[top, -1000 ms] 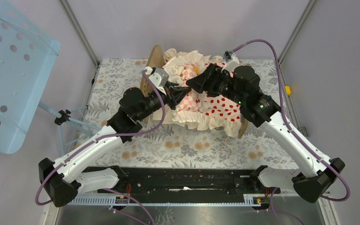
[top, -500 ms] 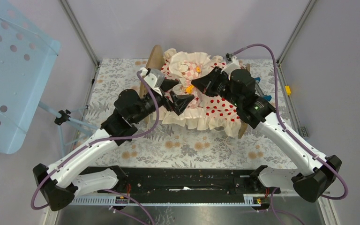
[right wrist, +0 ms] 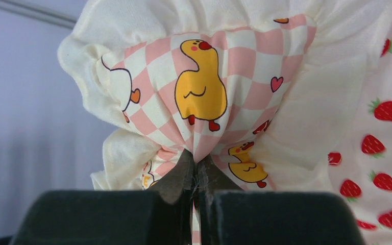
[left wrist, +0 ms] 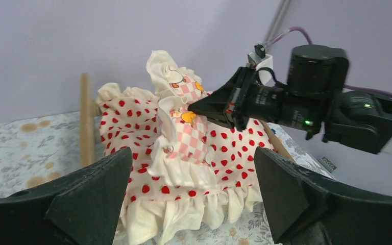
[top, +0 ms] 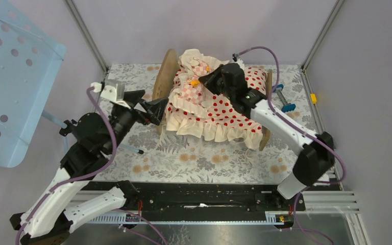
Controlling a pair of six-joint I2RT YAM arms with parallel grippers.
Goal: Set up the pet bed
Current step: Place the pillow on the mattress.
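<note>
1. At the far middle of the table [top: 209, 161], your pet bed [top: 165, 69] stands with its rounded wooden headboard [left wrist: 86, 122] on the left, draped in a strawberry-dotted ruffled blanket [top: 224, 115].
2. Your right pincer [right wrist: 195, 176] is clamped tight on the pink checked duck pillow [right wrist: 204, 87]. It pinches a fold at the pillow's middle and holds it raised above the blanket, near the headboard.
3. Your left pincer [top: 154, 100] gapes wide and grips nothing, hovering just left of the headboard, facing the blanket.
4. You cannot see the bed's top surface under the blanket.
</note>
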